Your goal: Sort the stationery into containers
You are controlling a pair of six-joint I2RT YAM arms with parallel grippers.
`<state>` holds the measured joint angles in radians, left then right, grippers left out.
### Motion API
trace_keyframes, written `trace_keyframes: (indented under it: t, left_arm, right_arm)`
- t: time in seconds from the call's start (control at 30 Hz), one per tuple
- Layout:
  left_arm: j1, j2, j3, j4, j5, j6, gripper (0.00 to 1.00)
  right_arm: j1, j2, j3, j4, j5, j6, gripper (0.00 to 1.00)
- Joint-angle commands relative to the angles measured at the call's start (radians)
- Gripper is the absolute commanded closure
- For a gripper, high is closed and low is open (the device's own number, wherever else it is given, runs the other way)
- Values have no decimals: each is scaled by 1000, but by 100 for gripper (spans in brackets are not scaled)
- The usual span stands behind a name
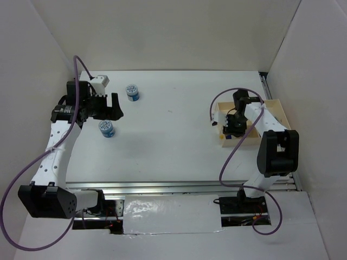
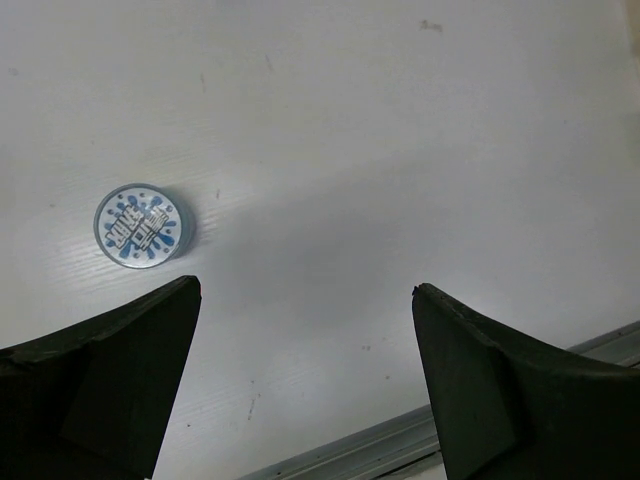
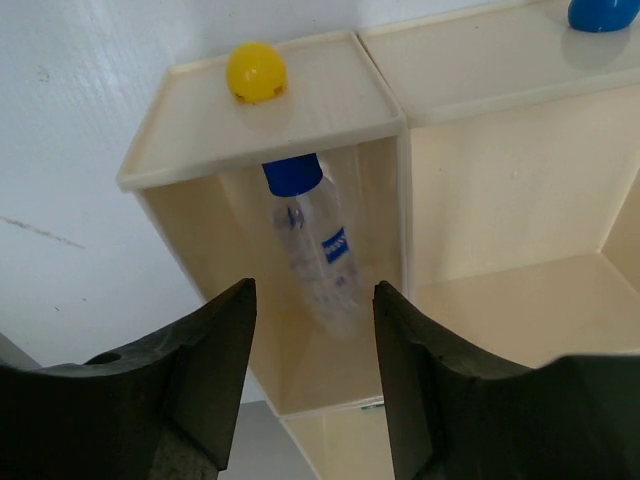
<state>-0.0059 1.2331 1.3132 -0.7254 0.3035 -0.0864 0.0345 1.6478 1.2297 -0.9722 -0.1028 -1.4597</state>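
We see the white table [image 1: 179, 135] filling most of the top view, with the left arm [image 1: 54, 157] along the left edge and the right arm [image 1: 276, 151] at the right. The beige tray [image 1: 276, 108] lies at the right of centre, and the right gripper [image 1: 233, 127] hangs over its left part. The left gripper [image 1: 103, 105] is in the upper left, between two tubs: the upper tub [image 1: 132, 92] to its right and the lower tub [image 1: 107, 129] just below it.

In the left wrist view the left gripper [image 2: 305, 290] has its jaws wide apart. One tub [image 2: 143, 225], we cannot tell which, lies in the left half, just above the left fingertip and outside the gap.

In the right wrist view the right gripper [image 3: 312, 285] has its jaws apart. A blue-capped clear bottle [image 3: 310, 250] lies in a tray compartment, its lower end showing between the fingertips.
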Motion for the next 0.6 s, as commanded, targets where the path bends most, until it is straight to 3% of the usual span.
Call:
trace_keyframes:
  t: [0.0,0.2,0.4,0.57]
  left_arm:
    - [3,26,40,31,-87,5,1]
    - [29,115,35,6,-162,69,1]
    - [35,258,66,15,-230,111,1]
    - [47,405,119,24,-297,128,1]
  right_arm:
    - [-1,-8,14,32,5,7,42]
    - [7,-25,115,-5,-40,88,36]
    - [7,-37,326,-43,-133,214,35]
    - [5,-91,415,-36,-202,353,27]
